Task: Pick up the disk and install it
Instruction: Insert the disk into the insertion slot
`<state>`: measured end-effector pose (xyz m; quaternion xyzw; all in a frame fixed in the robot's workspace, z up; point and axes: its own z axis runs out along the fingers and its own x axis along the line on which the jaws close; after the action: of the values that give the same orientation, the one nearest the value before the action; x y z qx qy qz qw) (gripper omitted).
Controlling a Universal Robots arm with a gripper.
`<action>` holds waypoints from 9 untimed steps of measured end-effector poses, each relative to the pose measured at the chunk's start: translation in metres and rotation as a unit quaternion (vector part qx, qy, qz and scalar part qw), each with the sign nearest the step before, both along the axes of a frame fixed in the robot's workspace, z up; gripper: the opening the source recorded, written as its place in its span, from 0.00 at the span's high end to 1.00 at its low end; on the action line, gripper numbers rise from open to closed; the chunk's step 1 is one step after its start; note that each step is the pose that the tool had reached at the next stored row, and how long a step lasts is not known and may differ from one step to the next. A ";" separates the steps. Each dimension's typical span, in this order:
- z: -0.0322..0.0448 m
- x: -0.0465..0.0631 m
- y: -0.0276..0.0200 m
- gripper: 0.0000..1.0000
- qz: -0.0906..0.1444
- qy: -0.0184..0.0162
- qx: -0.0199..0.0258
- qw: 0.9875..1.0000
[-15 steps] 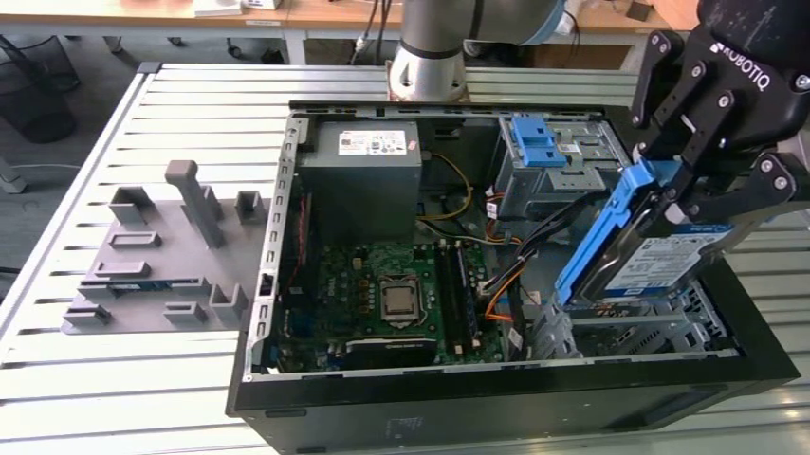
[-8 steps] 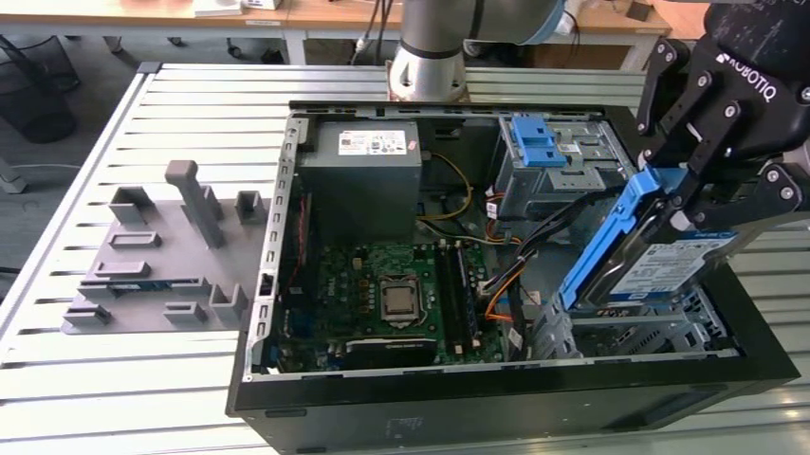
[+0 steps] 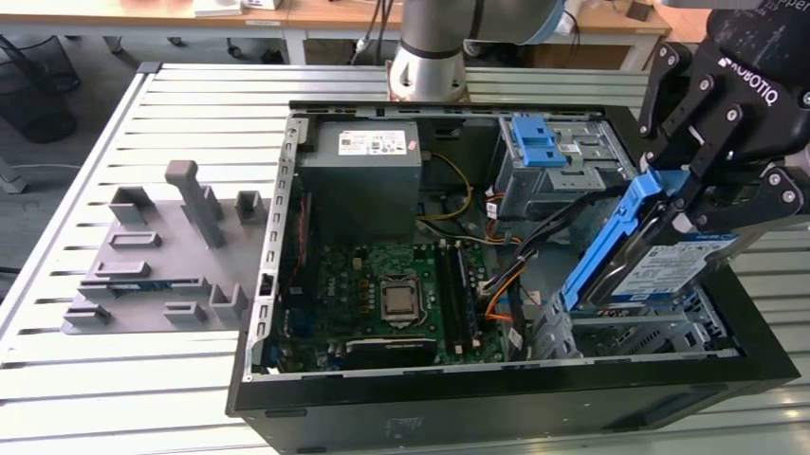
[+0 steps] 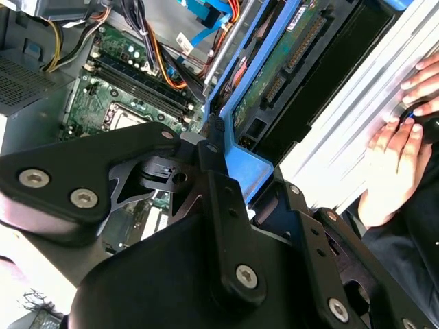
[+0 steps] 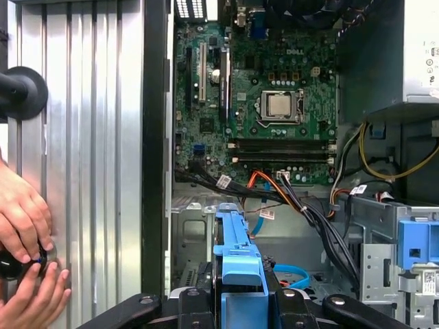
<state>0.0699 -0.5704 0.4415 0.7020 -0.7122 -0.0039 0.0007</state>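
Observation:
The disk, a silver drive with a blue-and-white label in a blue plastic bracket, hangs tilted on edge above the metal drive bay at the near corner of the open computer case on the exterior view's right. My gripper is shut on its upper end. In the second wrist view the disk's board side and connector show past my black fingers. The first wrist view has the bracket running out from my gripper over the bay.
Inside the case lie the motherboard, a grey power-supply box, bundled cables and a light-blue latch. A grey fixture plate sits on the slatted table at the exterior view's left. A person's hands rest beside the case.

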 end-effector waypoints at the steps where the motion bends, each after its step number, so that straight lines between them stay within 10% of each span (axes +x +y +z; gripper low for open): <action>1: -0.0003 0.000 0.0000 0.64 0.000 0.000 0.000 1.000; 9: -0.0030 0.001 0.0000 0.64 0.000 0.000 0.000 1.000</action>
<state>0.0710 -0.5705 0.4385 0.7020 -0.7122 -0.0038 0.0007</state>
